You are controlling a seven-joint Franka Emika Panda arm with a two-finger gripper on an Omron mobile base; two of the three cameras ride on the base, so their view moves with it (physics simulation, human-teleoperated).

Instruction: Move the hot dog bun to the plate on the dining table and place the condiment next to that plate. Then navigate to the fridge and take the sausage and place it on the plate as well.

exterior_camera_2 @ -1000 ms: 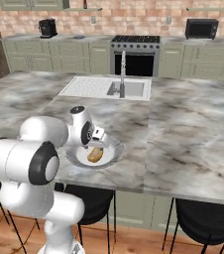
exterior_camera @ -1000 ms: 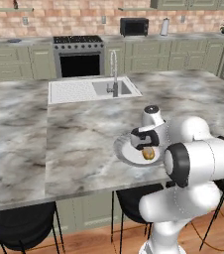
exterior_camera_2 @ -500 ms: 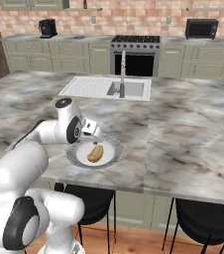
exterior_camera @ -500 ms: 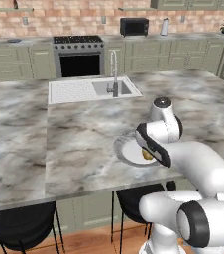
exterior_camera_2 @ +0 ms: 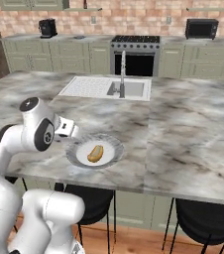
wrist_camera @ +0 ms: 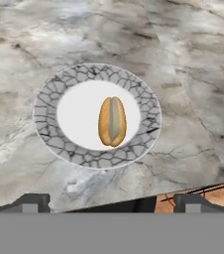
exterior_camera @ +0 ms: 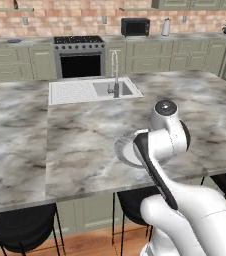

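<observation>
A brick back wall with pale green cabinets, a black stove (exterior_camera_2: pixel 135 53) and a microwave (exterior_camera_2: pixel 201 28) is standing behind the big island, and the marble tabletop (exterior_camera_2: pixel 183 124) of this dining table is filling the middle of both base views. The white sink (exterior_camera_2: pixel 106 87) with its steel faucet (exterior_camera_2: pixel 122 72) is sitting in the tabletop, on the far side of the plate. The plate (wrist_camera: pixel 48 130), pale in the middle with a grey cracked pattern on the rim, is lying close to the near edge of the tabletop. The hot dog bun (wrist_camera: pixel 112 121) is lying on the plate, a little off its centre, with the lighter split side facing up. Black stools (exterior_camera_2: pixel 201 222) are standing under the tabletop edge, below the plate. The end effector (wrist_camera: pixel 111 201) is hovering above the near edge of the tabletop, on the near side of the plate, not touching the bun; its two fingers are standing wide apart and are holding nothing. In the right base view the white arm (exterior_camera_2: pixel 36 131) is bending just to the left of the plate.
</observation>
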